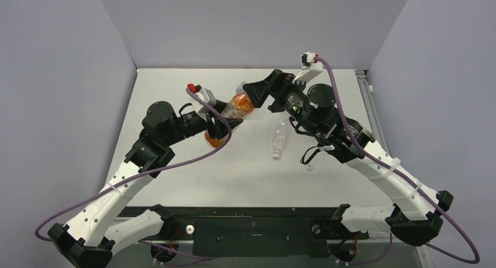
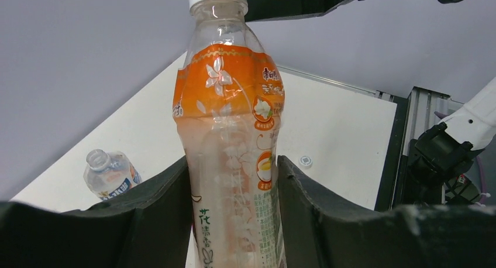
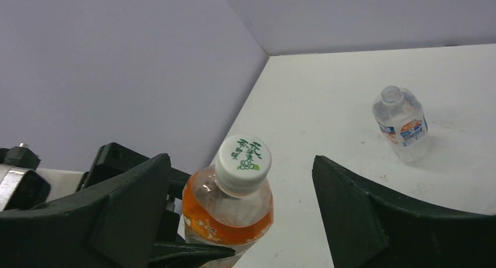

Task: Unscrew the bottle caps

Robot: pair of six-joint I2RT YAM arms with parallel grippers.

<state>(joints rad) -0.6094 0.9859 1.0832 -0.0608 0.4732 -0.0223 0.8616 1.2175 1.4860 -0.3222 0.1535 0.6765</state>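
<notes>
Your left gripper (image 2: 234, 192) is clamped on the lower body of an orange-labelled bottle (image 2: 225, 104), one finger pressed to each side, holding it off the table (image 1: 245, 174). You cannot tell whether the bottle holds any liquid. Its whitish cap (image 3: 243, 158), printed with green characters, sits on the neck. Your right gripper (image 3: 240, 168) has its fingers spread wide on either side of that cap, not touching it. A small clear bottle (image 3: 400, 122) lies on its side on the table, its mouth open. A loose cap (image 2: 305, 160) rests on the table, well apart from both.
</notes>
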